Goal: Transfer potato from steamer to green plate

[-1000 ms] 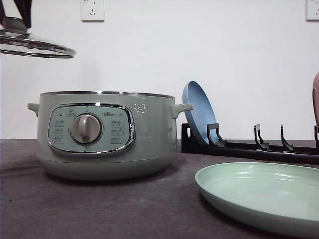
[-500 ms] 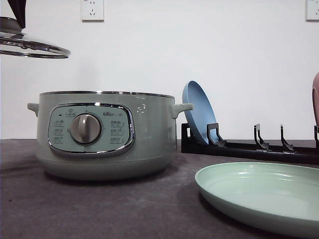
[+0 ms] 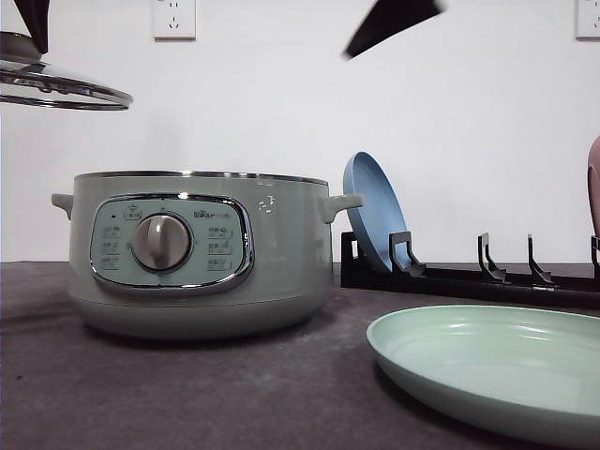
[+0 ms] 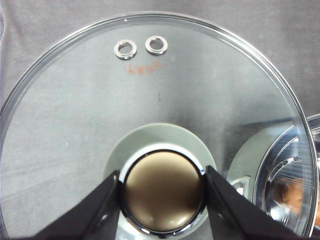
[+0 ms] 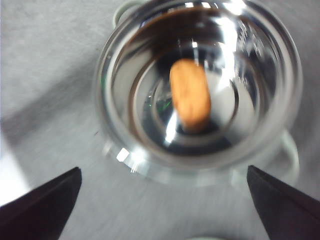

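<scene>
The potato, an orange-brown oval, lies on the shiny floor of the open steamer. My right gripper hovers above the pot, open wide, with nothing between its dark fingers. In the front view one of its fingers shows high above the steamer. My left gripper is shut on the knob of the glass lid and holds the lid high, left of the pot. The green plate lies bare at the front right.
A blue plate leans in a black dish rack behind the green plate, right of the steamer. A brownish thing stands at the rack's far right end. A white wall closes the back.
A dark finger of my right gripper has come into the top of the front view above the steamer. The lid shifted slightly left a second ago and has hung still since.
</scene>
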### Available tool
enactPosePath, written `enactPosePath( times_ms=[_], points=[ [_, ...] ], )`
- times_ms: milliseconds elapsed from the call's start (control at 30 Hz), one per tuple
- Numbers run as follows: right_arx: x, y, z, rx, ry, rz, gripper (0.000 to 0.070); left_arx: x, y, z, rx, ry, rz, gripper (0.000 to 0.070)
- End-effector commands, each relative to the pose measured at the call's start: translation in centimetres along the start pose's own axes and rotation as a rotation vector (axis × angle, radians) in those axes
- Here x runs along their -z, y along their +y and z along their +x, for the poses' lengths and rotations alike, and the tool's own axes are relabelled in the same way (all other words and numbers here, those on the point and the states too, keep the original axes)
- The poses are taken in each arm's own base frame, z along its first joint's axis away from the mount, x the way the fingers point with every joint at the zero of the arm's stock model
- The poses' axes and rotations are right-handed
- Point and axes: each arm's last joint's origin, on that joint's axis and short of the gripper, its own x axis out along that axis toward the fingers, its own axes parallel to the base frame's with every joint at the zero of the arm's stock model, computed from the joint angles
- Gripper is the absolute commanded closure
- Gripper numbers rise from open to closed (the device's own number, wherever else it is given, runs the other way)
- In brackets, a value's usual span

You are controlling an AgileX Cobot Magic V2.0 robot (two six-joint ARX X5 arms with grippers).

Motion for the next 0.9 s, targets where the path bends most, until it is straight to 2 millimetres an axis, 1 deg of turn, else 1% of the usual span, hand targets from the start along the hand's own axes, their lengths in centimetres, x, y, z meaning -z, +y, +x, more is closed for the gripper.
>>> enactPosePath(
  times_ms=[0, 167, 333, 500, 633, 867],
  points=[
    [-1.5, -0.2, 1.9, -0.009, 0.003, -0.059, 0.0001, -0.5, 0.1, -2.4, -0.002, -0.106, -0.006, 0.0700],
    [-3.7, -0.8, 5.8, -0.019, 0.015, -0.114, 0.0001, -0.5, 0.1, -2.4, -0.002, -0.106, -0.006, 0.0700],
    [-4.7, -1.5, 9.3, -0.020, 0.021, -0.154, 0.0001, -0.5, 0.1, -2.4, -0.002, -0.107, -0.006, 0.0700],
    [-4.7, -2.2, 12.0, -0.012, 0.032, -0.189, 0.0000, -0.5, 0.1, -2.4, -0.002, -0.106, -0.006, 0.0700],
    [-4.4, -2.3, 14.0, 0.011, 0.059, -0.228, 0.0000, -0.5, 0.1, -2.4, -0.002, -0.106, -0.006, 0.0700],
    [-3.8, -2.7, 17.2, 0.003, 0.071, -0.251, 0.0000, -0.5, 0.1, -2.4, -0.002, -0.104, -0.007, 0.0700]
  ],
)
